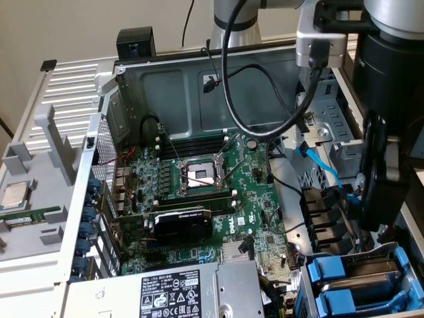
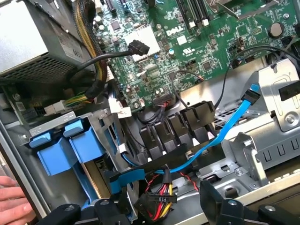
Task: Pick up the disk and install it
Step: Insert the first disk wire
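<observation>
The gripper (image 2: 152, 212) hangs over the corner of an open computer case (image 1: 199, 86), its two black fingers (image 2: 70, 213) spread wide with nothing held. Only a bundle of red, yellow and black wires (image 2: 159, 194) and a blue flat cable (image 2: 220, 136) lie under the gap.

Just beside it, in the drive cage next to the grey power supply (image 1: 199, 291), sits the disk (image 1: 368, 266) in its blue carrier. A second blue carrier (image 1: 344, 303) lies alongside it, and I cannot tell for sure which of the two is the task's own. The disk's long axis runs across the exterior view from left to right, rising slightly to the right. Its blue handle end faces the green motherboard (image 1: 199, 199). In the wrist view a person's hand (image 2: 11, 199) rests at the case's edge, near the blue handles.

Further out, the case lies on its side with the board facing up, its processor socket (image 1: 199, 175), with a silver chip in it, in the middle and a black card (image 1: 182, 222) below it. On the exterior view's left is a grey plastic fixture (image 1: 40, 218) carrying a small square silver chip (image 1: 16, 195). Behind it are a pale ribbed panel (image 1: 66, 86) and a plain cream wall (image 1: 79, 26).
</observation>
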